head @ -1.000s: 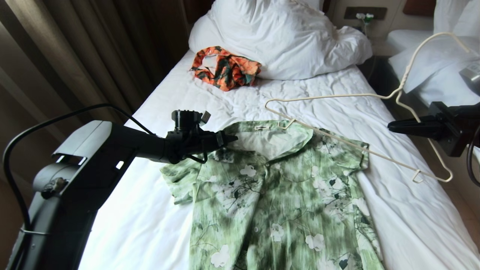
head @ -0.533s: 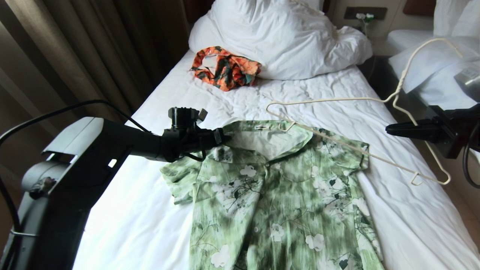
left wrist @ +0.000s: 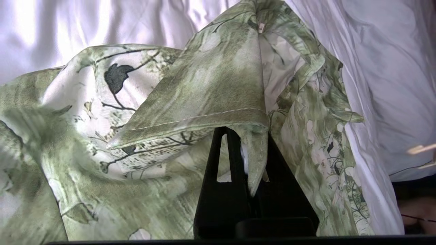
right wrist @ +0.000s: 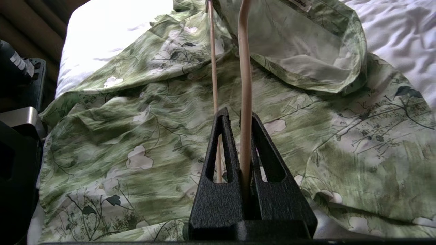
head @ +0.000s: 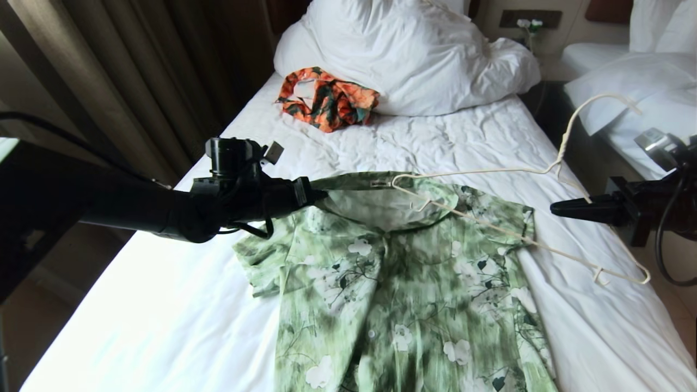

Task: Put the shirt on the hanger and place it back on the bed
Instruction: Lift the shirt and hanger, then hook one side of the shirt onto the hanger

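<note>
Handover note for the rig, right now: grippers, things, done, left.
Left gripper: shut on the collar of the green-and-white floral short-sleeved shirt, holding the neck open.
Right gripper: shut on the thin cream wire hanger, off the right edge of the white-sheeted bed.
Shirt lies flat on the bed; one hanger tip sits at the open neck.
Done: both grasps.
Left: thread the hanger through the shoulders, set it down on the bed.

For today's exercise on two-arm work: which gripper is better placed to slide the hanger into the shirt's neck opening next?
Right. The right gripper is shut on the hanger, whose far end sits at the collar. The left gripper is shut on the shirt collar, lifting it open.
</note>
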